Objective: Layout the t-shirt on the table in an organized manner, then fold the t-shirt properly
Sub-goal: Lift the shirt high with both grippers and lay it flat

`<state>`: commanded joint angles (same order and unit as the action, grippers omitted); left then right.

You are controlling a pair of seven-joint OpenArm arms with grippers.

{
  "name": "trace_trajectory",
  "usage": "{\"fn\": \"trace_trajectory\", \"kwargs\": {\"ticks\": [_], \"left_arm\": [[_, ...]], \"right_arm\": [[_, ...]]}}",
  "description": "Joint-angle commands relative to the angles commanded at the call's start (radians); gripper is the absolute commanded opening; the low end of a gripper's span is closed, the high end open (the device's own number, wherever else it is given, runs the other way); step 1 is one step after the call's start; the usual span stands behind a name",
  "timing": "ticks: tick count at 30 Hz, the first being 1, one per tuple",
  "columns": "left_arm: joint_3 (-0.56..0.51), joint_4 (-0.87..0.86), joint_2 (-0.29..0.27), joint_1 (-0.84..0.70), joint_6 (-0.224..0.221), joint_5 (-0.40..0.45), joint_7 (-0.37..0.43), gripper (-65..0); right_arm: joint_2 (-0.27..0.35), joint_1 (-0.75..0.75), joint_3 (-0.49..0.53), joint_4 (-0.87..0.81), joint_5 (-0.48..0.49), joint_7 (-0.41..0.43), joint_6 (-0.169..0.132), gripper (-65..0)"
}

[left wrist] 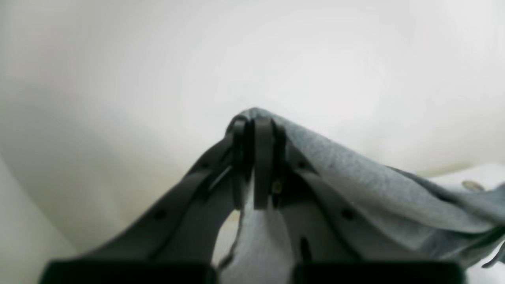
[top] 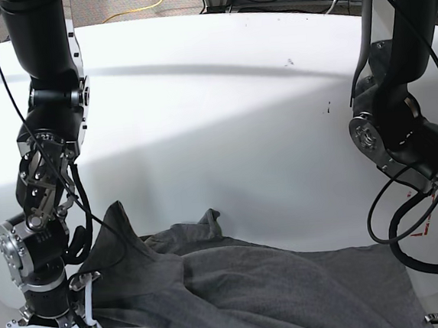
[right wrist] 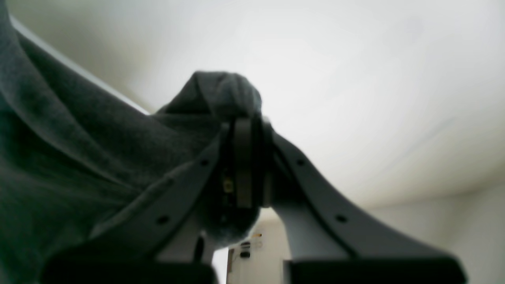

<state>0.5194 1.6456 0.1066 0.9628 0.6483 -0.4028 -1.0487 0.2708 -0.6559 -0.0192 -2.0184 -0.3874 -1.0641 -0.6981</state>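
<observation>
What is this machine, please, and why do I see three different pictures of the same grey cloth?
It is a robot with two arms over a white table. One picture looks down from the base and shows both arms. The other two come from small cameras on the wrists, each looking along its own tool.

The grey cloth is a t-shirt, lying wrinkled along the near edge of the table. The right tool is shut on a bunch of it, and the left tool is shut on another part. In the base picture the right arm stands on the left side, and the left arm on the right. The tools themselves sit at the bottom corners, mostly cut off.
</observation>
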Motion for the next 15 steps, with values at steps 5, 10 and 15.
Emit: {"fn": "trace_trajectory", "kwargs": {"ticks": [5,10,15], "left_arm": [[0.006,0.043,0.002,-0.12,0.0,-0.055,-0.034,-63.7],[0.008,0.12,0.002,-0.269,0.0,-0.066,-0.057,-63.7],[0.006,0.166,0.002,-0.454,0.008,-0.071,-0.058,-63.7]], "right_arm": [[-0.011,0.098,-0.005,-0.021,0.0,-0.031,0.0,-63.4],[-0.06,0.195,-0.071,-0.021,0.0,-0.029,0.0,-65.0],[-0.11,0.293,-0.11,-0.023,0.0,-0.032,0.0,-65.0]]}}
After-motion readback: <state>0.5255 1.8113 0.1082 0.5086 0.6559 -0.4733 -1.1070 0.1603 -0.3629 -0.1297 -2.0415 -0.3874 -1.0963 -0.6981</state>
